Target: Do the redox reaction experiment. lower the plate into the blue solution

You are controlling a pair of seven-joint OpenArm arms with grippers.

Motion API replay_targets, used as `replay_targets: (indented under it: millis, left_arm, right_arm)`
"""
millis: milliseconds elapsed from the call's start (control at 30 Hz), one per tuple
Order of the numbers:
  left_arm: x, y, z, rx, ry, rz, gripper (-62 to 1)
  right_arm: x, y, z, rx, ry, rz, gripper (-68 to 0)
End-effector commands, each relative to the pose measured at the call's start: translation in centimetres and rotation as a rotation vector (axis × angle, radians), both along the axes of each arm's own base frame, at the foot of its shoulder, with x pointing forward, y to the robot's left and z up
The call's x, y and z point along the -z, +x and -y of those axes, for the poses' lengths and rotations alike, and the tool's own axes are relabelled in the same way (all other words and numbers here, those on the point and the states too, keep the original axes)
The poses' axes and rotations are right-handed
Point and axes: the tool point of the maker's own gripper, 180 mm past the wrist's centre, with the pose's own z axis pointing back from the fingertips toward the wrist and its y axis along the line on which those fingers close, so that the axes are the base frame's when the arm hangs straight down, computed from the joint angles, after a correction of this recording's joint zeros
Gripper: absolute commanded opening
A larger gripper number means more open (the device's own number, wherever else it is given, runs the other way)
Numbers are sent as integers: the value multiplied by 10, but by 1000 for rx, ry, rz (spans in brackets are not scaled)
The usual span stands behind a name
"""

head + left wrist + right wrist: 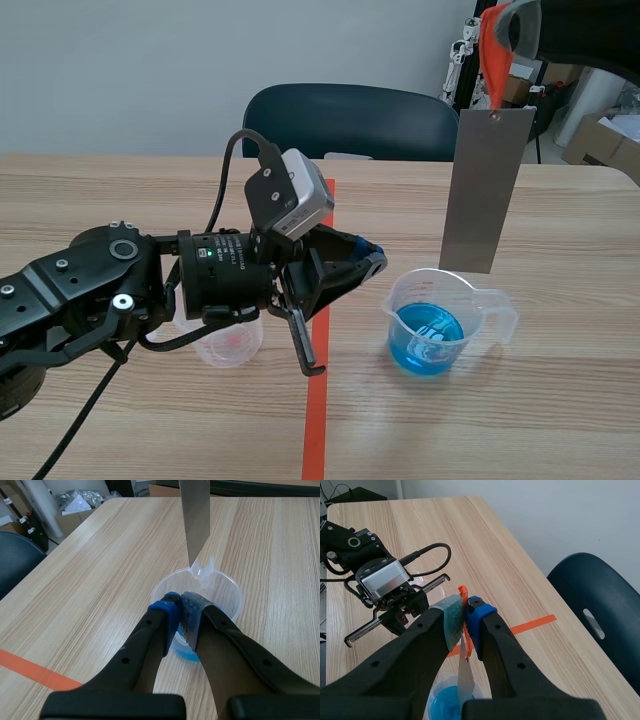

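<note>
The plate (487,190) hangs upright, its long axis vertical and its flat face turned toward the robot. In the right wrist view it shows only as a thin edge. A small hole sits near its top end. An orange tab (463,591) leads up from that end.

The right end effector (465,611) is raised over the bench (560,420) and clamped on the tab, with its pads pressed against it from both sides, so the plate dangles below it. The plate's lower edge points straight down. It sits about level with the far rim of the beaker (395,300), by the handle and above the blue solution (428,340). Whether the edge touches the rim cannot be told.

The left end effector (180,602) lies low and points at the beaker from the side. Its fingers are together with nothing between them, and their tips are at the near rim.

A clear cup (232,348) stands under the left arm, just beside the orange tape line (318,420). A dark chair (350,120) stands at the bench's far side.
</note>
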Motion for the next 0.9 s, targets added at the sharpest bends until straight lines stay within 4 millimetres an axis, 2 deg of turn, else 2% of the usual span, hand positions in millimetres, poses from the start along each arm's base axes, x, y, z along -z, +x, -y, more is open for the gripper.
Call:
replay_targets:
  millis: [0, 867]
  left_arm:
    - [-9, 2, 2, -5, -34, 13, -582]
    - [-13, 1, 3, -2, -51, 18, -582]
  right_arm:
    - [-10, 2, 0, 1, 22, 23, -673]
    - [-5, 2, -3, -2, 17, 31, -673]
